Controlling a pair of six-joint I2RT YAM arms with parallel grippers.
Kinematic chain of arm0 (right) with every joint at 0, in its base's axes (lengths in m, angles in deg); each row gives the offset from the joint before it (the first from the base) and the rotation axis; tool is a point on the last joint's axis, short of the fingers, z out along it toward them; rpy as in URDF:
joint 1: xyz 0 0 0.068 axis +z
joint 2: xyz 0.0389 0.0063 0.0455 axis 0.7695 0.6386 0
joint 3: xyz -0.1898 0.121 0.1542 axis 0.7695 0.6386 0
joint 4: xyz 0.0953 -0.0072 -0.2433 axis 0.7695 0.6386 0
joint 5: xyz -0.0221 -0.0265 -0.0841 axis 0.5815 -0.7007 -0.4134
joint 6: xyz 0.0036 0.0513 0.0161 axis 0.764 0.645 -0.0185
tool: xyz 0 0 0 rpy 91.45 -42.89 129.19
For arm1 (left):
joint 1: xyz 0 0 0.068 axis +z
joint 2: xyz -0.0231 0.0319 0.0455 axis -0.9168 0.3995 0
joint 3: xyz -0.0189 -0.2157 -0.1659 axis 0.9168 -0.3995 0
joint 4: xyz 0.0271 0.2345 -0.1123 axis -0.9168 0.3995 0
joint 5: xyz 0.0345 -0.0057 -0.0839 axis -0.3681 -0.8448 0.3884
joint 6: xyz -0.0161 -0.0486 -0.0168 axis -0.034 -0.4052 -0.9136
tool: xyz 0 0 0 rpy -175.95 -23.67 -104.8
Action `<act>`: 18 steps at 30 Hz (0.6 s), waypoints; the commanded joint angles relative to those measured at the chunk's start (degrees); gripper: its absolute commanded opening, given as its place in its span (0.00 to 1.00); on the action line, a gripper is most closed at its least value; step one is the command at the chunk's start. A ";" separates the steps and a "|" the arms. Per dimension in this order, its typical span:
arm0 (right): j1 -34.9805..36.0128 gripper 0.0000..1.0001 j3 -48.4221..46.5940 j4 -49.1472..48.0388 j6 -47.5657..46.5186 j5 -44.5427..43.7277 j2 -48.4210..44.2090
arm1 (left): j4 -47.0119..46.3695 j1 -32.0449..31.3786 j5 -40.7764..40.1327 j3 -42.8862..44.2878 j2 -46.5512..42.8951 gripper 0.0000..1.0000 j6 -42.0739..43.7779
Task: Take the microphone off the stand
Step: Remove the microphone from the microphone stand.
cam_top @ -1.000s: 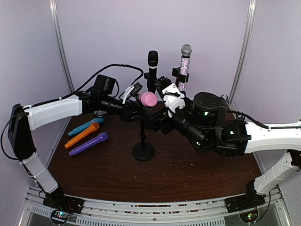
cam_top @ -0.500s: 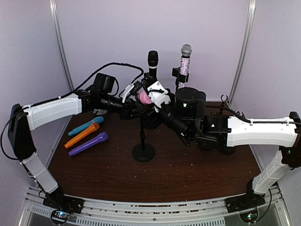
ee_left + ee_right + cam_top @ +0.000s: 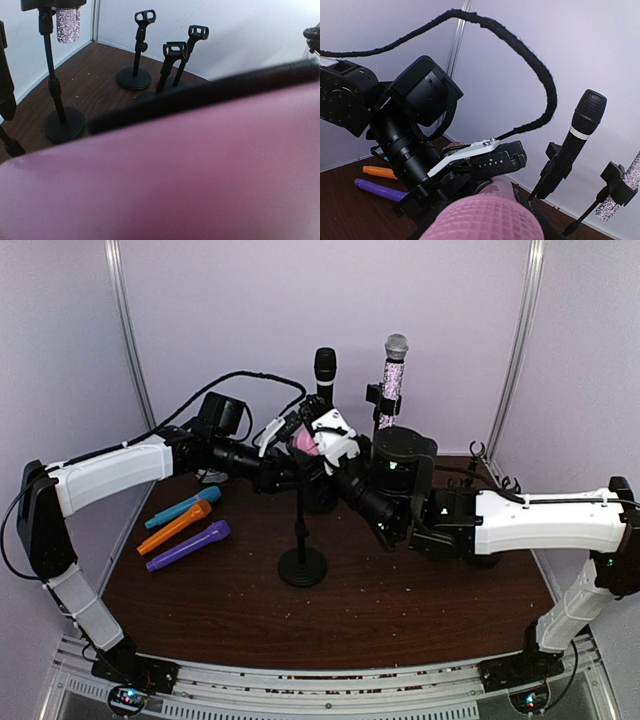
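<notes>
From above, the pink microphone still sits in the clip atop the stand at mid-table, now crowded from both sides. The right gripper, which stood well off to the right 1 second ago with the pink head in plain sight, has swung in against that head and half covers it; since the frame 0.5 seconds back it has barely shifted. The left gripper stays at the microphone's lower body by the clip. We judge the reach is finished and the pull not begun. In the left wrist view a blurred pink surface fills most of the picture, so the microphone lies right at the fingers, but we cannot tell whether they pinch it. In the right wrist view the pink head sits at the bottom edge; its own fingers are hidden, so we cannot tell their spacing either.
</notes>
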 commanded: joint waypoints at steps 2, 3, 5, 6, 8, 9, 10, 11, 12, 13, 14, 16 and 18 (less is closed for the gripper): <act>0.81 0.22 0.49 -5.46 -1.41 -0.66 -0.35 | -0.53 -0.27 2.16 2.81 0.05 0.00 1.22; 1.19 0.18 0.37 -5.60 -1.93 -0.98 -0.28 | -0.56 -0.16 1.92 2.88 0.26 0.00 1.18; 2.12 0.13 0.38 -6.13 -3.33 -1.92 -0.06 | -0.37 -0.06 1.59 3.05 0.52 0.00 1.11; 2.65 0.11 0.42 -6.57 -4.21 -2.47 -0.08 | -0.39 0.14 1.63 3.07 0.64 0.00 0.87; 3.50 0.08 0.51 -7.26 -5.57 -3.57 -0.15 | -0.66 0.63 1.94 3.14 0.97 0.00 0.10; 3.90 0.07 0.52 -7.65 -6.26 -4.14 -0.23 | -0.73 0.91 2.09 3.16 1.16 0.00 -0.18; 4.29 0.06 0.56 -7.93 -6.87 -4.64 -0.36 | -0.86 1.06 2.10 3.22 1.31 0.00 -0.33; 4.61 0.05 0.60 -8.18 -7.56 -5.10 -0.52 | -0.87 1.29 2.06 3.25 1.41 0.00 -0.41; 4.95 0.05 0.67 -8.36 -7.95 -5.37 -0.71 | -0.87 1.52 2.02 3.33 1.52 0.00 -0.44; 5.13 0.05 0.76 -8.54 -8.19 -5.64 -0.89 | -0.87 1.72 2.01 3.41 1.61 0.00 -0.45; 5.32 0.04 0.90 -8.69 -8.38 -5.80 -1.12 | -0.87 1.85 2.01 3.43 1.70 0.00 -0.45; 5.63 0.04 1.16 -8.89 -8.70 -6.09 -1.58 | -0.87 2.13 1.81 3.59 1.93 0.00 -0.50; 6.01 0.03 1.54 -9.12 -8.97 -6.41 -2.14 | -0.73 2.22 1.54 3.87 2.36 0.00 -0.77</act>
